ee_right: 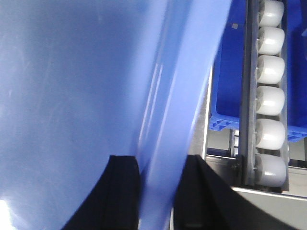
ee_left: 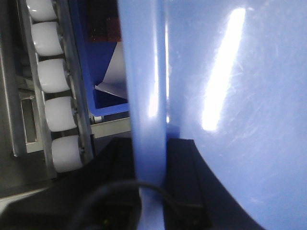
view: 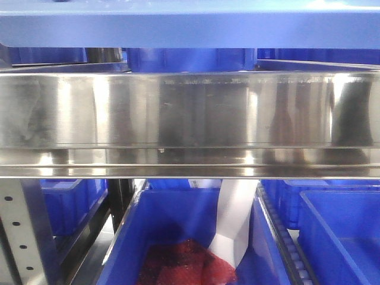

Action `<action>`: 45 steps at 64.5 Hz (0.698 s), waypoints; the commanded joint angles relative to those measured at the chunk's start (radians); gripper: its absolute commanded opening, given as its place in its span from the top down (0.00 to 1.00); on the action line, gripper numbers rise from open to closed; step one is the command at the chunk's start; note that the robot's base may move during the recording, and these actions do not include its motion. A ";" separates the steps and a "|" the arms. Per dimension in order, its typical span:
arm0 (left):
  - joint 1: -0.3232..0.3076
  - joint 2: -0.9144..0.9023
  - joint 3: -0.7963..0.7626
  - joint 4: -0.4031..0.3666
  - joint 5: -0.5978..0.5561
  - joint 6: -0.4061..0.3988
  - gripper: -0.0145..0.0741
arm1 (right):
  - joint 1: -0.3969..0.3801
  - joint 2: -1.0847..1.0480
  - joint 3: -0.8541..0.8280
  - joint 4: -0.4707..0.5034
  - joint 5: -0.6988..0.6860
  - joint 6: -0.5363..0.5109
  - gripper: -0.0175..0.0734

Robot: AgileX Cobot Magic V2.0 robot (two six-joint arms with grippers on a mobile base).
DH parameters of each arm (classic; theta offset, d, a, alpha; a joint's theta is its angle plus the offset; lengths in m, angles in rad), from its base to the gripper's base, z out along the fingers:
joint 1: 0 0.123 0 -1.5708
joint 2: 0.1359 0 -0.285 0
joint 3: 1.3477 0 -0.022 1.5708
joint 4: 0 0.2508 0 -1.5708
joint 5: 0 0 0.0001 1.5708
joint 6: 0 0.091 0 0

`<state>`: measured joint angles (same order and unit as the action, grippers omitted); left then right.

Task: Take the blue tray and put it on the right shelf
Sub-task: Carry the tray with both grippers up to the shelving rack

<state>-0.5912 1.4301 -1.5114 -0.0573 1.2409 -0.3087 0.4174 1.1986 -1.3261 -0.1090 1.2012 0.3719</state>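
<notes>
The blue tray (view: 190, 24) spans the top of the front view as a pale periwinkle band, above the right shelf (view: 190, 110), whose tall shiny steel front lip fills the middle. No gripper shows in that view. In the left wrist view my left gripper (ee_left: 151, 143) is shut on the tray's flared rim, one black finger on each side, and the glossy tray (ee_left: 240, 96) fills the right half. In the right wrist view my right gripper (ee_right: 158, 163) is likewise shut on the opposite rim, with the tray (ee_right: 72, 86) covering the left.
Under the shelf stand deep dark blue bins (view: 341, 237); one (view: 122, 243) holds a red mesh bundle (view: 184, 264) and a white piece (view: 237, 219). White roller tracks (ee_left: 55, 76) (ee_right: 269, 100) run beside each gripper. A perforated grey upright (view: 15, 237) stands at lower left.
</notes>
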 commanded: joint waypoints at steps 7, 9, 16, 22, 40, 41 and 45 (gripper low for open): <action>-0.009 -0.032 -0.026 -0.017 0.081 0.022 0.89 | 0.002 -0.023 -0.026 -0.022 -0.069 -0.029 0.75; -0.009 -0.032 -0.026 -0.019 0.088 0.022 0.89 | 0.002 -0.023 -0.026 -0.022 -0.071 -0.029 0.75; -0.009 -0.032 -0.026 -0.019 0.095 0.033 0.89 | 0.002 -0.023 -0.026 -0.022 -0.078 -0.029 0.75; -0.009 -0.032 -0.028 -0.004 0.071 0.033 0.89 | 0.002 -0.023 -0.027 -0.018 -0.080 -0.029 0.75; 0.059 0.027 -0.162 0.034 0.041 0.033 0.89 | -0.001 0.087 -0.207 -0.016 -0.048 -0.058 0.75; 0.066 0.033 -0.174 0.034 0.034 0.033 0.89 | -0.001 0.099 -0.222 -0.016 -0.046 -0.060 0.75; 0.095 0.062 -0.212 0.034 0.008 0.033 0.89 | -0.001 0.146 -0.281 -0.016 -0.040 -0.060 0.75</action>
<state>-0.5260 1.4854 -1.6435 -0.0353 1.2585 -0.2970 0.4154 1.3051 -1.4991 -0.1137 1.2095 0.3529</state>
